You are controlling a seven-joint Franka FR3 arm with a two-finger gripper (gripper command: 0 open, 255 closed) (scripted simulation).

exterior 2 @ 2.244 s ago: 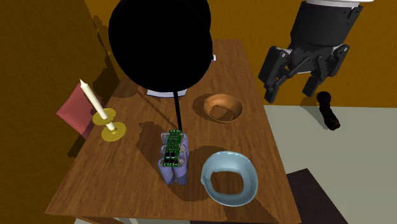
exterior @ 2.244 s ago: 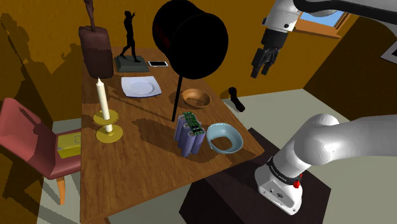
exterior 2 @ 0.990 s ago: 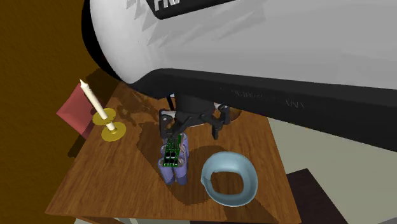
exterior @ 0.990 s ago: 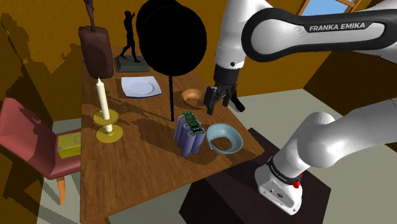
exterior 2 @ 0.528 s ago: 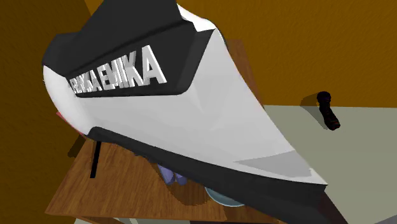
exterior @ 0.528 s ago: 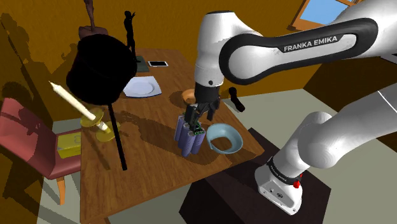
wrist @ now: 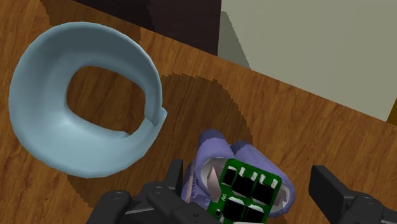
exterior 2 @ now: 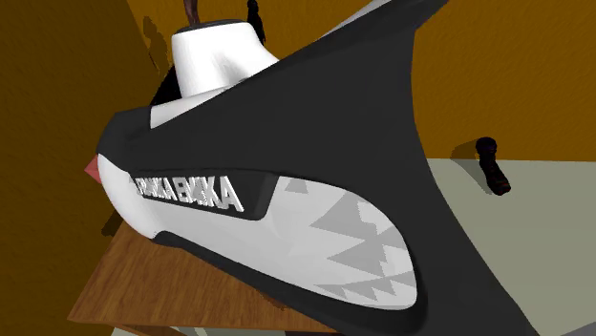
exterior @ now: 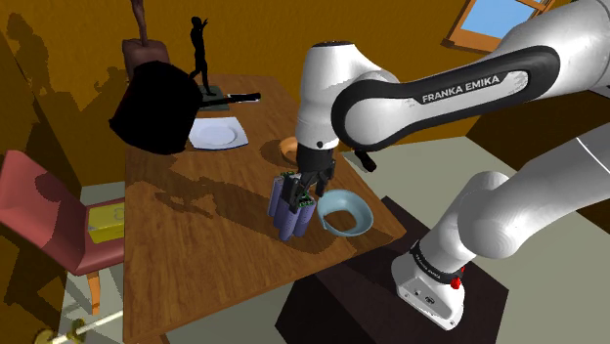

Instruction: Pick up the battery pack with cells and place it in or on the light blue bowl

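Note:
The battery pack (exterior: 289,219), a bundle of purple cells topped by a green circuit board, stands on the wooden table (exterior: 196,254). Just to the shoulder view's right of it lies the light blue bowl (exterior: 346,212). My gripper (exterior: 305,189) has come down over the pack's top. In the wrist view the gripper (wrist: 251,182) is open, one finger on each side of the pack (wrist: 215,148) and a gap left at one side. The light blue bowl (wrist: 83,114) lies close beside the pack.
A black round lamp-like thing (exterior: 156,106) is tipping over the table's far left. A candle (exterior: 80,331) lies on the floor below. White plate (exterior: 215,132), brown bowl (exterior: 289,147) and dark statue (exterior: 200,61) stand behind. My arm (exterior 2: 287,191) blocks the second exterior view.
My gripper sank lower, so its fingers now straddle the battery pack. The black lamp-like thing swung over, and the candle with its holder went off the table to the floor.

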